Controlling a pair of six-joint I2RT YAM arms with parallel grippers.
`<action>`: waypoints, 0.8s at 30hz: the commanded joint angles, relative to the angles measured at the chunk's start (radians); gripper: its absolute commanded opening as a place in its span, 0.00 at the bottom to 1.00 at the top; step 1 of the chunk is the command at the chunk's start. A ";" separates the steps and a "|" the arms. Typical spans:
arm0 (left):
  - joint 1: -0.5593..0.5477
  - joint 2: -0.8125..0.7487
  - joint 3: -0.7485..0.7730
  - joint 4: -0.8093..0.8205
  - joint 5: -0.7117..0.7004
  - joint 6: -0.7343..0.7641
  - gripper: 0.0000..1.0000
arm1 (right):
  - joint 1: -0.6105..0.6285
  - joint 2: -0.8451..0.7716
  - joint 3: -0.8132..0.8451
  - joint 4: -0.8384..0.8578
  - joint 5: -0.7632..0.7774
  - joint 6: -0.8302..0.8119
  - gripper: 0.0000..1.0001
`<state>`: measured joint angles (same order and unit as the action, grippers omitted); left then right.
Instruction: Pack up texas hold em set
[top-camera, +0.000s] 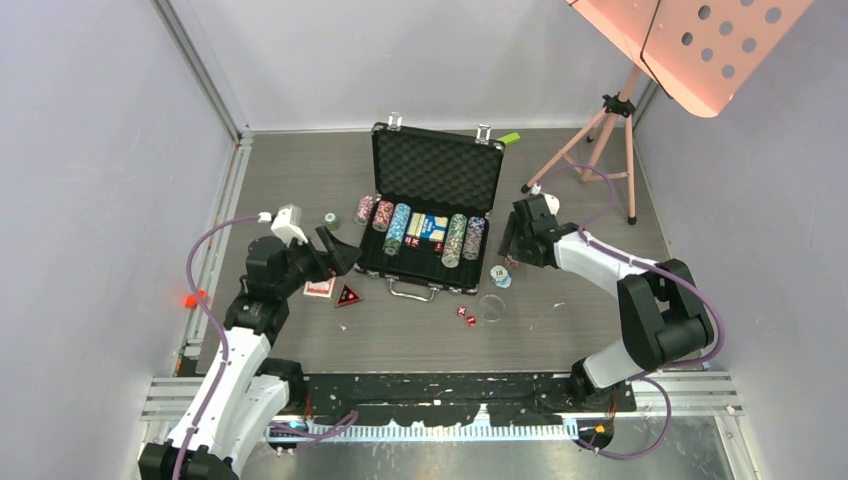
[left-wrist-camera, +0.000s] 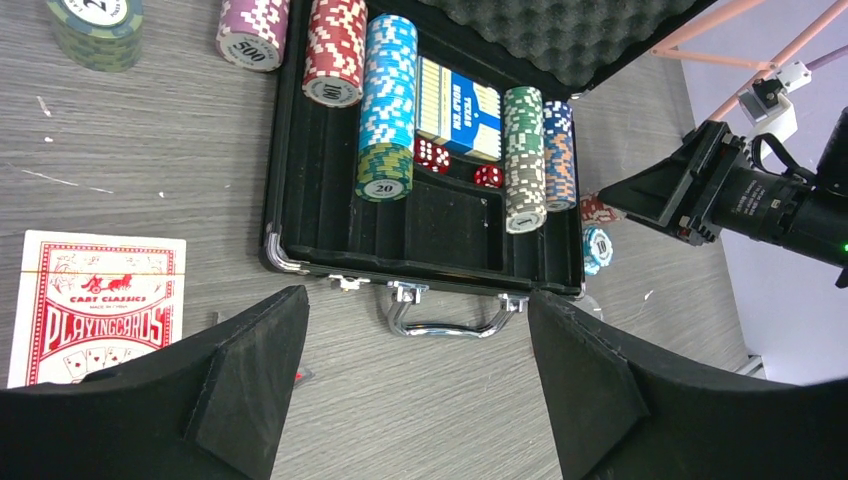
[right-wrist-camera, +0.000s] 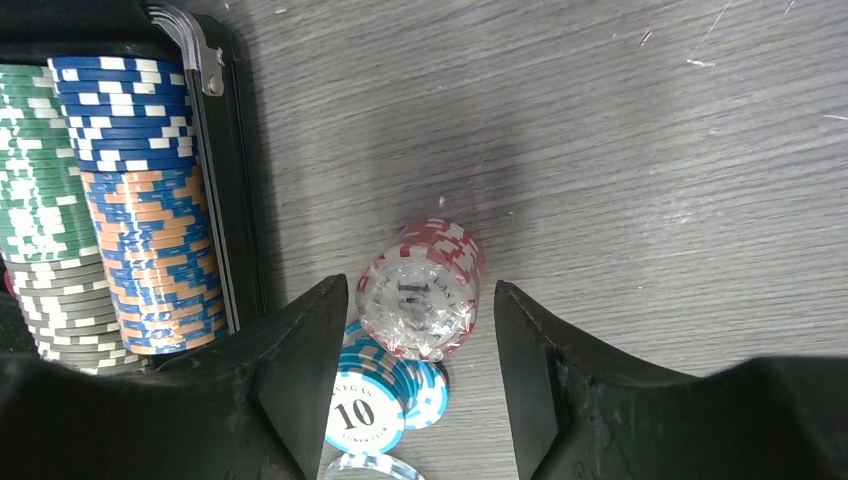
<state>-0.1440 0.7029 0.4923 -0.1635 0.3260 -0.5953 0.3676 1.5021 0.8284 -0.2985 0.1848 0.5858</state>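
Observation:
The black briefcase (top-camera: 385, 265) lies open mid-table, lid up, holding several chip stacks (left-wrist-camera: 385, 100), a blue card box (left-wrist-camera: 460, 120) and red dice (left-wrist-camera: 432, 155). A purple stack (left-wrist-camera: 252, 30) and a green stack (left-wrist-camera: 95, 30) stand on the table to its left. My left gripper (left-wrist-camera: 412, 380) is open and empty above the table by the case's front left corner, with the red-backed deck (left-wrist-camera: 95, 310) beside it and the red triangle (top-camera: 348, 296) nearby. My right gripper (right-wrist-camera: 420, 330) is open over a plastic-wrapped red chip stack (right-wrist-camera: 425, 285), next to blue chips (right-wrist-camera: 375, 400) and the clear disc (top-camera: 491, 307).
Two red dice (top-camera: 466, 316) lie on the table in front of the case. A pink tripod stand (top-camera: 600, 140) with a pink perforated panel (top-camera: 690, 40) stands at the back right. A small green block (top-camera: 510, 138) lies behind the lid. Grey walls enclose the table.

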 joint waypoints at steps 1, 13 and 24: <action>0.001 0.003 0.054 0.066 0.034 -0.005 0.83 | 0.005 -0.001 0.009 0.057 0.031 0.014 0.59; -0.013 0.095 0.098 0.102 0.127 -0.045 0.80 | 0.000 -0.173 0.038 -0.038 0.093 -0.019 0.43; -0.328 0.224 0.138 0.277 -0.062 0.098 0.80 | -0.002 -0.261 0.177 -0.155 -0.223 0.008 0.40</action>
<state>-0.3477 0.9131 0.5896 -0.0437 0.3599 -0.6025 0.3645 1.2827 0.9005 -0.4271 0.1474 0.5774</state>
